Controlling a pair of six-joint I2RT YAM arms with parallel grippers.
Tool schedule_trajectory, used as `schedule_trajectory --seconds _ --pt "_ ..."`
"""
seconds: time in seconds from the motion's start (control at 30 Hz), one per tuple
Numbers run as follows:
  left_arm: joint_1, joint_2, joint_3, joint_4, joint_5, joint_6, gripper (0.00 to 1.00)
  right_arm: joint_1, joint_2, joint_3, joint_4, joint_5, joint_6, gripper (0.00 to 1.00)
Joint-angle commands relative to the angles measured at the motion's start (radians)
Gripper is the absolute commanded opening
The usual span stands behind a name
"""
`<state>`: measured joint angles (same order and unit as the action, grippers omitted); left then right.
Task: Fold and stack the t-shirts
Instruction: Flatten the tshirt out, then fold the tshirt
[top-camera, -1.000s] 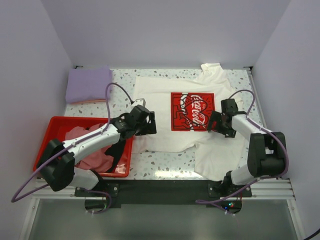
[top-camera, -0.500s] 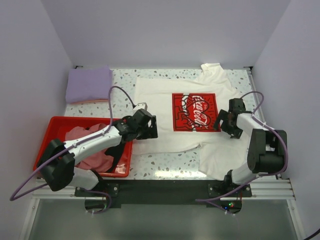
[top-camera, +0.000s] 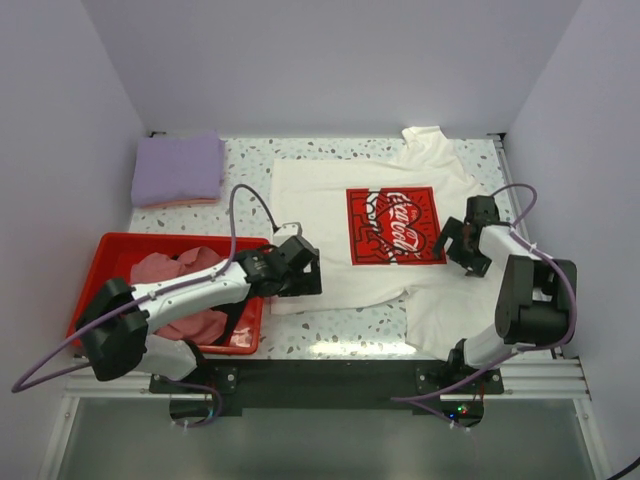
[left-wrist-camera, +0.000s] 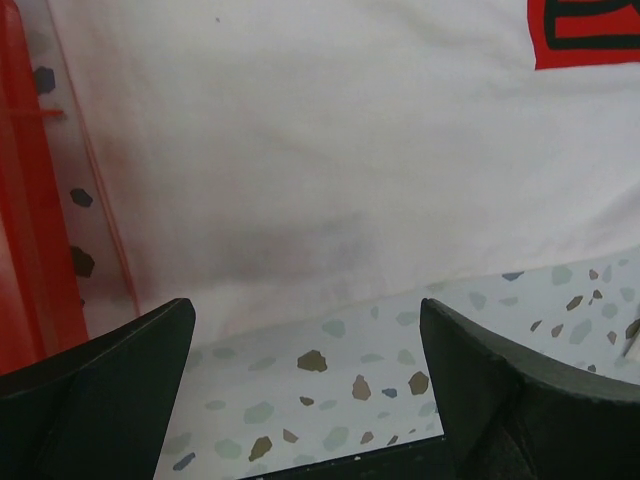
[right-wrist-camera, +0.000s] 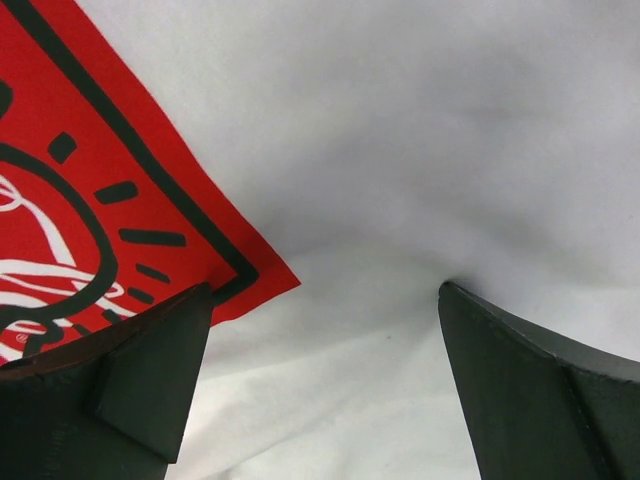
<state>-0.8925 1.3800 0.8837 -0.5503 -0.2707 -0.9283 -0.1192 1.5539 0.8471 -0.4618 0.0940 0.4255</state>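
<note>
The cream-white t-shirt lies spread on the table, its red chest print facing up, with a rumpled part near the right arm. My left gripper is open, low over the shirt's near left hem, and speckled table shows between its fingers. My right gripper is open, its fingertips resting on the white cloth beside the print's corner. A folded lavender t-shirt sits at the back left. The pink t-shirt and a black one lie in the tray.
The red plastic tray stands at the front left, its wall just left of my left gripper. White walls enclose the table on three sides. The left arm's purple cable loops over the shirt's left edge.
My left gripper has moved toward the near edge and slightly right. My right gripper has slid right, and the shirt has shifted right with it. Both stay open.
</note>
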Motion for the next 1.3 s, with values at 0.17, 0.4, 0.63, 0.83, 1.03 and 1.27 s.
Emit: schedule_trajectory --seconds 0.17,0.4,0.63,0.83,1.03,1.27 --pt "-0.164 0.011 -0.012 -0.181 -0.142 -0.294 0.98 -0.007 -0.179 0.024 0.006 -0.137 -0.011 0.99" --pt "-0.204 0.077 -0.035 -0.183 -0.179 -0.474 0.89 -0.005 -0.336 0.007 -0.015 -0.200 -0.024 0.99" --pt "-0.204 0.134 -0.052 -0.155 -0.156 -0.581 0.88 -0.005 -0.339 -0.005 -0.011 -0.223 -0.027 0.99" --pt "-0.200 0.149 -0.058 -0.158 -0.199 -0.681 0.88 -0.005 -0.342 -0.013 0.002 -0.238 -0.028 0.99" --pt "-0.126 0.192 -0.081 -0.082 -0.128 -0.647 0.87 -0.005 -0.353 -0.029 0.022 -0.244 -0.025 0.99" --pt "-0.123 0.188 -0.086 -0.082 -0.153 -0.667 0.73 -0.005 -0.344 -0.037 0.038 -0.249 -0.025 0.99"
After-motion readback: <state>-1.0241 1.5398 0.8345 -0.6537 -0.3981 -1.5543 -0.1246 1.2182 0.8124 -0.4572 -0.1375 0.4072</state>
